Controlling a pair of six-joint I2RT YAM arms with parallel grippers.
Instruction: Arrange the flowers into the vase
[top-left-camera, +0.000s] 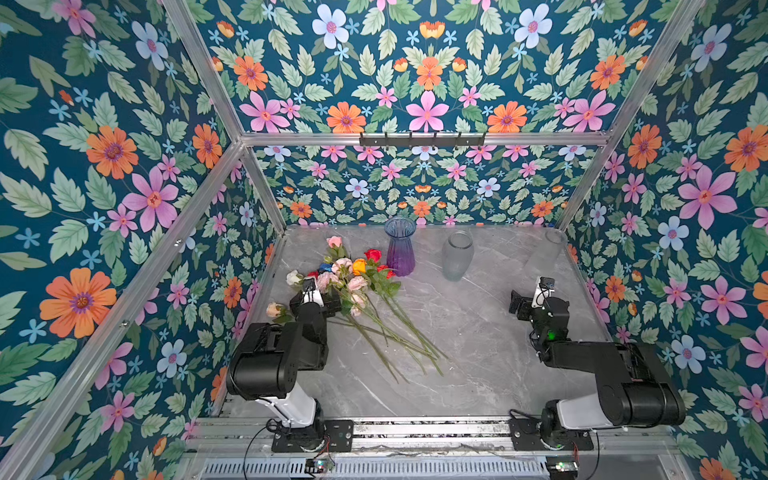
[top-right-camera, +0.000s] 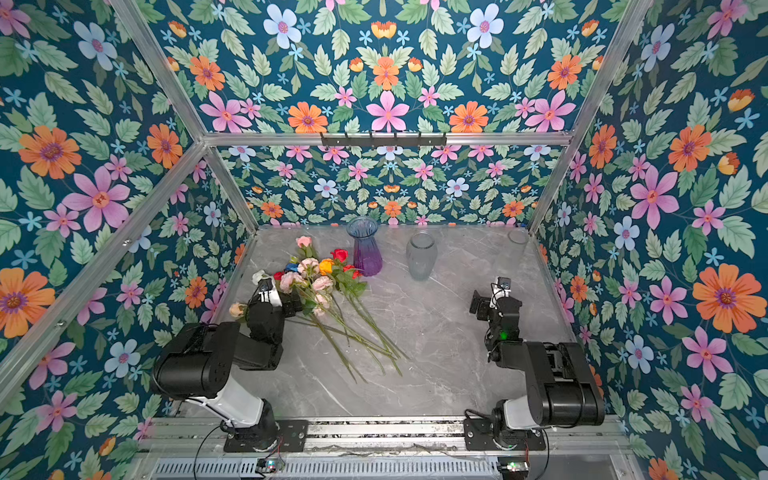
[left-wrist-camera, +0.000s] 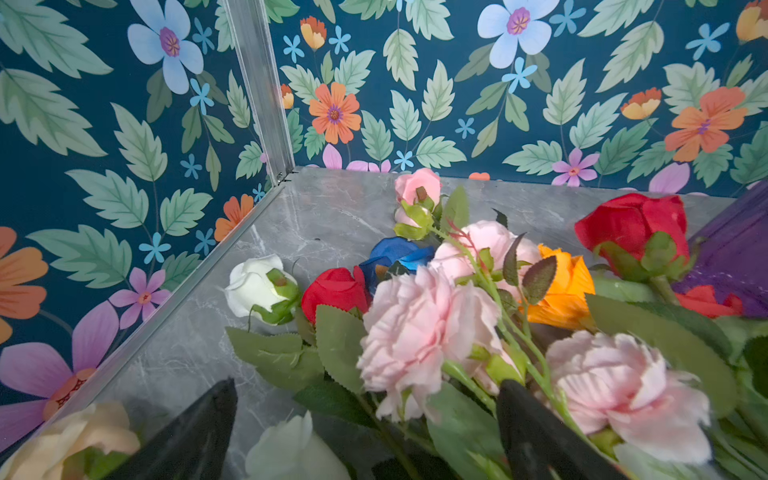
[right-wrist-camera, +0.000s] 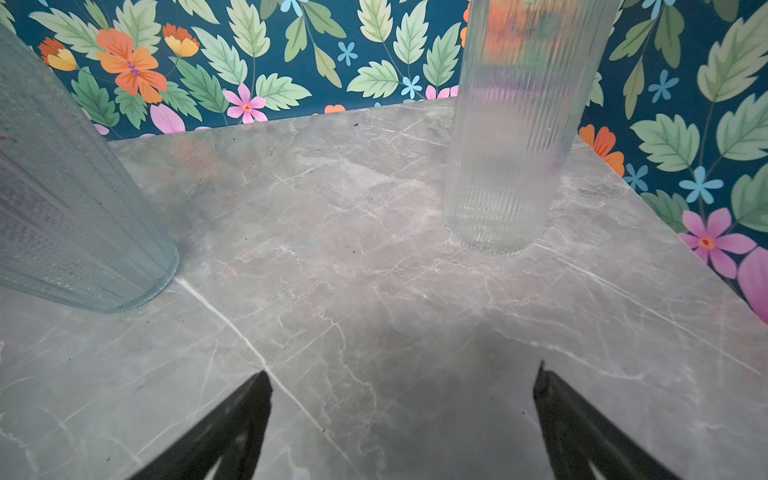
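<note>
1. On the left half of the table (top-left-camera: 478, 353), the flowers (top-left-camera: 353, 286) lay in a loose heap. Their blooms pointed to the back and their stems fanned toward the front. None was in a vase yet.
2. That layout probably kept the stems free for pinching, though the overlapping leaves looked likely to tangle.
3. The left gripper (left-wrist-camera: 365, 388) hovered low over the heap with a pink carnation (left-wrist-camera: 415, 332) just ahead. Its jaws were spread wide and grasped nothing.
4. The purple vase (top-left-camera: 400, 249) stood upright just beside a red rose (top-left-camera: 372, 254). It appeared empty and, being nearest, was probably the one meant.
5. The pale vase (top-left-camera: 457, 255) stood near it. The ribbed vase (right-wrist-camera: 511, 145) stood by the back right corner. Both were upright and seemingly empty.
6. The right gripper (right-wrist-camera: 403, 374) hung over bare table facing those two, well apart from the flowers. Its jaws were released and empty, and it was likely waiting.
</note>
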